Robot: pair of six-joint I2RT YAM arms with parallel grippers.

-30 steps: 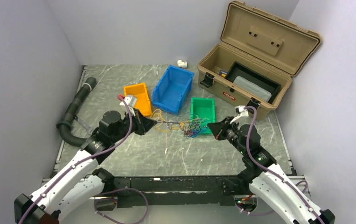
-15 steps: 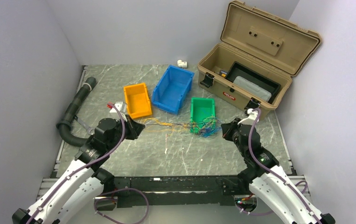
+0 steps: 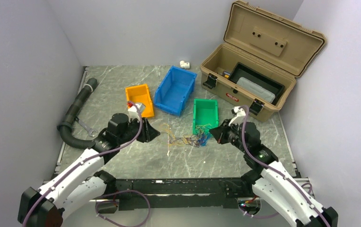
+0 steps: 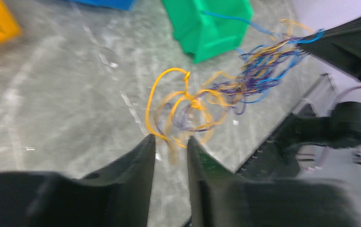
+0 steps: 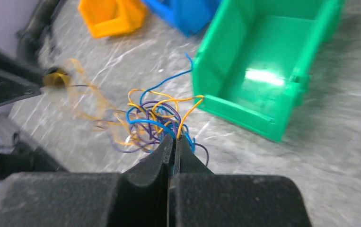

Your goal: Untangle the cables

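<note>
Right wrist: right claw (image 5: pixel 172 139) clenched on thin, tangled blue-orange-purple cables (image 5: pixel 150 118); left claw (image 4: pixel 170 139) narrowly parted, grip unclear.

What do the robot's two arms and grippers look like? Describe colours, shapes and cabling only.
The left arm and right arm share white shells with black joints. A purple cable loops along each to a white wrist module. The left gripper and right gripper are black, each with two tapering, wedge-shaped fingers.

cables (image 3: pixel 186 139) | thin blue, orange, purple wires | tangled bunch | just beside green bin (image 3: pixel 206 111), near end
</note>
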